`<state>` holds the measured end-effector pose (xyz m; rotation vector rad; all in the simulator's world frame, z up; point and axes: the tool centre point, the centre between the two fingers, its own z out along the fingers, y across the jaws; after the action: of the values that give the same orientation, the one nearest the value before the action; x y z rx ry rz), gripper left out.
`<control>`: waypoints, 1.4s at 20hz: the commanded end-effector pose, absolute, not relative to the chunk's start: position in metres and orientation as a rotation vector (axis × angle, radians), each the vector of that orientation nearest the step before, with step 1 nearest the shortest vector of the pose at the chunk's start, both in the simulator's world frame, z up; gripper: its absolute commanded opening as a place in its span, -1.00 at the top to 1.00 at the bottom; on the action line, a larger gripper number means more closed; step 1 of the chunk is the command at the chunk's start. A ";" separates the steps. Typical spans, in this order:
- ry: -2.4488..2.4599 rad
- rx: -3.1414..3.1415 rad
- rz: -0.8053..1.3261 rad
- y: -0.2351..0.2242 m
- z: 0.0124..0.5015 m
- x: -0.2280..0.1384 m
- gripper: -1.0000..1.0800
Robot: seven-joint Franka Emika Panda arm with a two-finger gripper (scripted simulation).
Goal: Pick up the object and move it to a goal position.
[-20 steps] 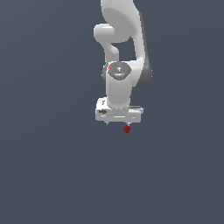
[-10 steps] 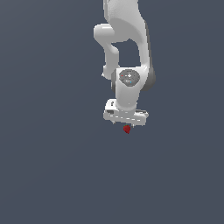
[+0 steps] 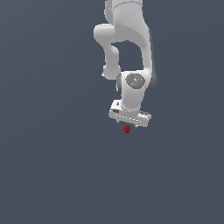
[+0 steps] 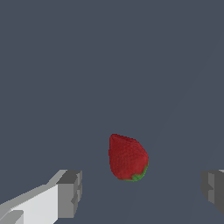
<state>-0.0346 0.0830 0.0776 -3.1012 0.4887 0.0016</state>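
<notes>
The end effector (image 4: 138, 192) stands spread wide, its two grey fingertips (image 4: 70, 193) well apart and holding nothing; the strawberry (image 4: 127, 157) lies between them, touching neither, and in the exterior view it shows as a small red lump (image 3: 127, 129) just below the white hand; it looks light, rounded and probably a little slippery, so the pads should close across its broad middle, not the tapered tip or the green cap; beyond it, only a plain dark grey-blue surface (image 3: 52, 175); no goal marker is visible.
</notes>
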 end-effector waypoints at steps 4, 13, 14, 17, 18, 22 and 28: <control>0.523 -3.098 0.000 0.087 0.073 -0.038 -0.92; 0.519 -3.098 0.001 0.087 0.057 -0.039 -0.92; 0.520 -3.098 0.001 0.087 0.052 -0.039 -0.92; 0.522 -3.098 0.000 0.087 0.036 -0.040 -0.92; 0.522 -3.098 0.000 0.087 0.032 -0.040 -0.92; 0.523 -3.098 0.000 0.087 0.023 -0.039 -0.92; 0.524 -3.098 0.000 0.087 0.023 -0.039 1.00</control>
<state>-0.0388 0.0871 0.0230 -3.0976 0.5232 0.0002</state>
